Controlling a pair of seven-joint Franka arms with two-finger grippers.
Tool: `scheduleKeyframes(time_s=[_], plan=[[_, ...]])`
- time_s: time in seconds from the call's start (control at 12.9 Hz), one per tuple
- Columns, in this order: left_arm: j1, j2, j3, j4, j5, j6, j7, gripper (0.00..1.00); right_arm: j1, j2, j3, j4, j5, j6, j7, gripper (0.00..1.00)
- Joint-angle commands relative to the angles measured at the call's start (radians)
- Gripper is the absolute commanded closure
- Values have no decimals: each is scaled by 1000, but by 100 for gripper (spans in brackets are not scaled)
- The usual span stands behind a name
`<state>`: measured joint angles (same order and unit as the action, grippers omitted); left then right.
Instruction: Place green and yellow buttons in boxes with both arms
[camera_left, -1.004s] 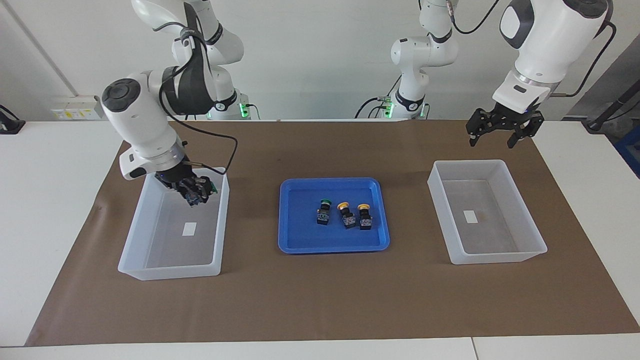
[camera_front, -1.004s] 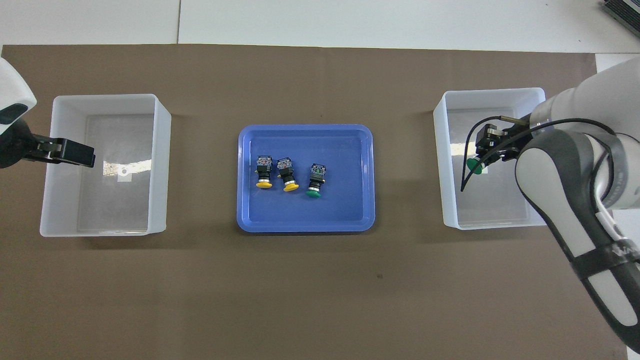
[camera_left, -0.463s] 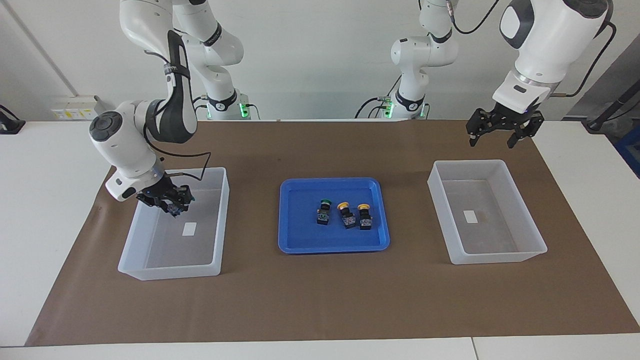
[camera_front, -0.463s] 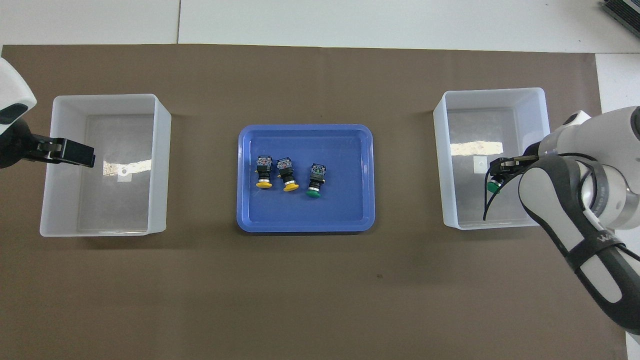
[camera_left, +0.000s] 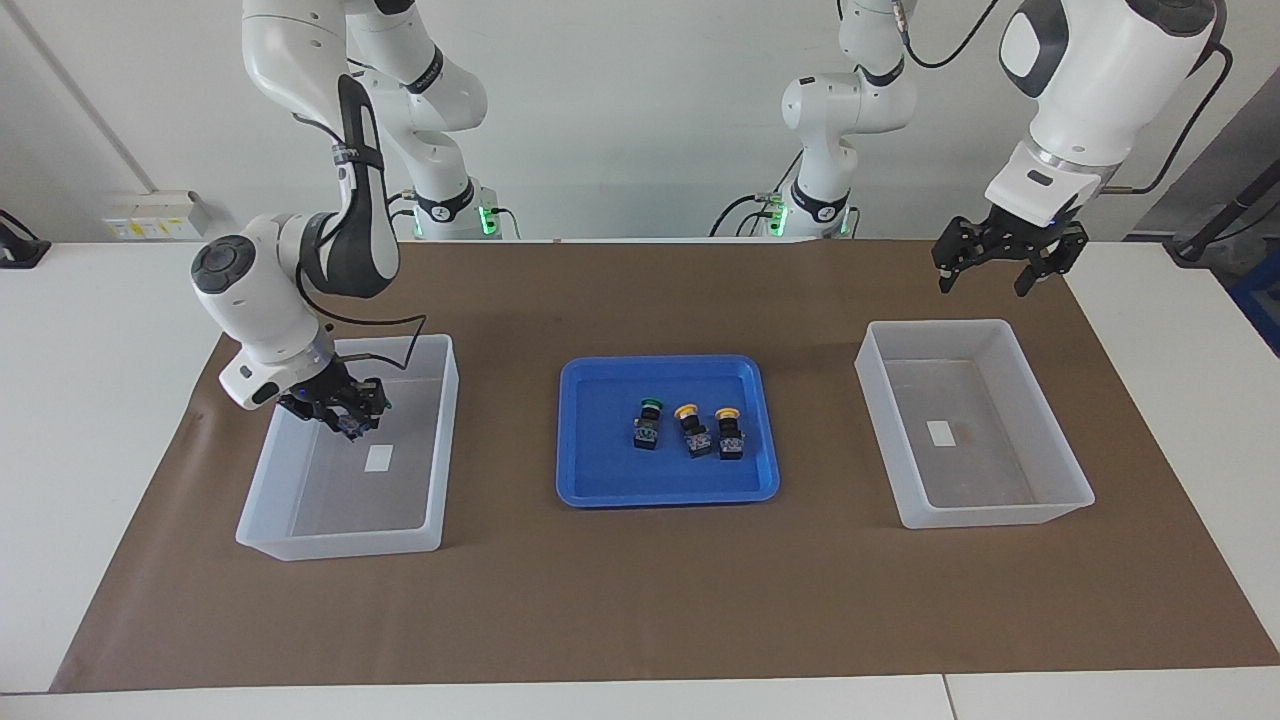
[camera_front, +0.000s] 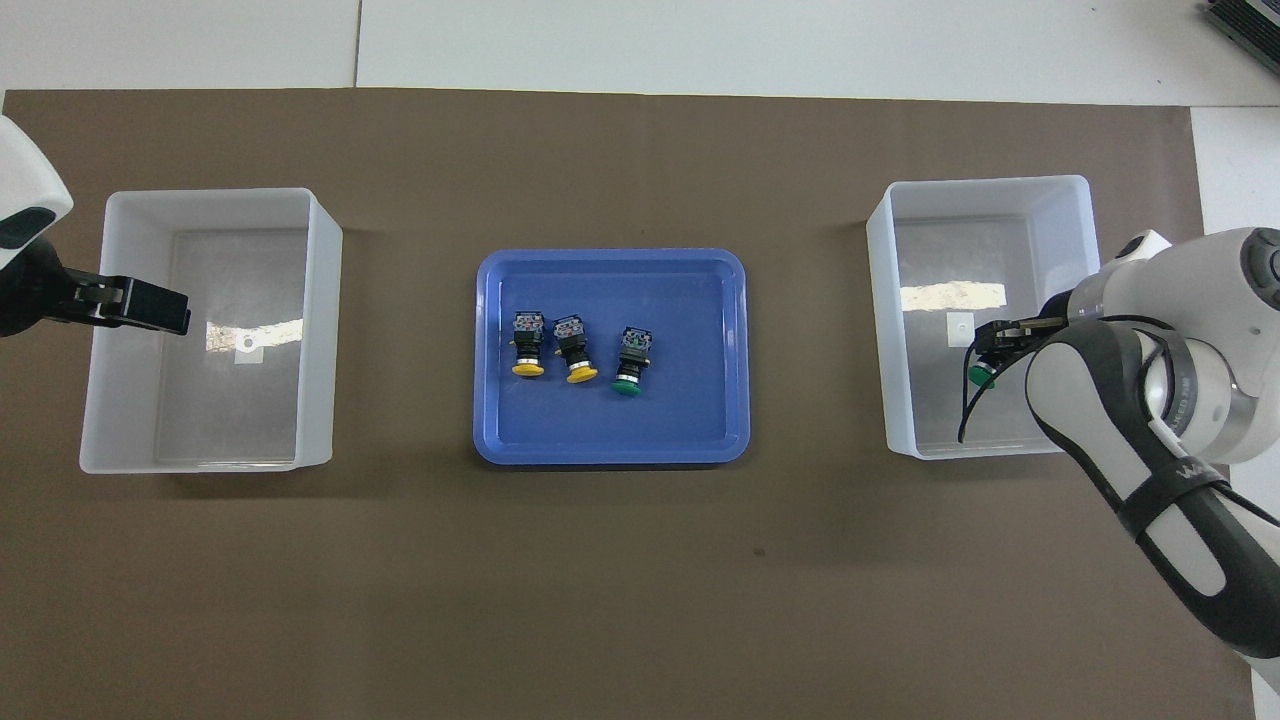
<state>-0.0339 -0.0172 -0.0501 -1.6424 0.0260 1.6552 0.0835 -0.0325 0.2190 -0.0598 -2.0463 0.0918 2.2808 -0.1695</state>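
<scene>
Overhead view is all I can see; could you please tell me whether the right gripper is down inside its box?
Observer: Yes, the right gripper sits low in the mouth of the box, shut on the green button; whether the button touches the floor I cannot tell.
Operator: Thank you. Is the left gripper touching the other box?
Observer: No, the left gripper hangs well above the other box, with its fingers open.

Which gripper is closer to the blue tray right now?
Right. The right gripper is shut on a green button in the box beside the blue tray. The left gripper hangs open over the other box.
</scene>
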Motion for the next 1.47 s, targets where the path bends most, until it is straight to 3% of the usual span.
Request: scheduleKeyframes(time_s=[0.0,0.23,0.46,0.62,0.77,1.0,1.16,1.39], plan=[[-3,-20,-1,-19,23,-3,-18,0,-15,-7,11,1,8,5,-25,0],[-67,-21,-2,-34,19,29,-25,0,12,-52,17,63,9,-13,46,0],[-187,-76,-4,-216,19,260,-133,0,152,-44,18,213,3,-153,363,0],[-236,-43,-4,-266,19,375,-227,0,259,-40,18,227,-3,-136,557,0],[-294,46,-2,-296,17,486,-289,0,313,-30,20,226,11,-112,658,0],[-327,72,-4,-425,17,691,-335,0,394,17,23,224,72,-43,693,0],[-349,100,-2,-438,19,721,-338,0,417,29,23,221,95,-23,693,0],[-403,210,-1,-436,19,848,-431,0,443,54,23,212,97,17,694,0]])
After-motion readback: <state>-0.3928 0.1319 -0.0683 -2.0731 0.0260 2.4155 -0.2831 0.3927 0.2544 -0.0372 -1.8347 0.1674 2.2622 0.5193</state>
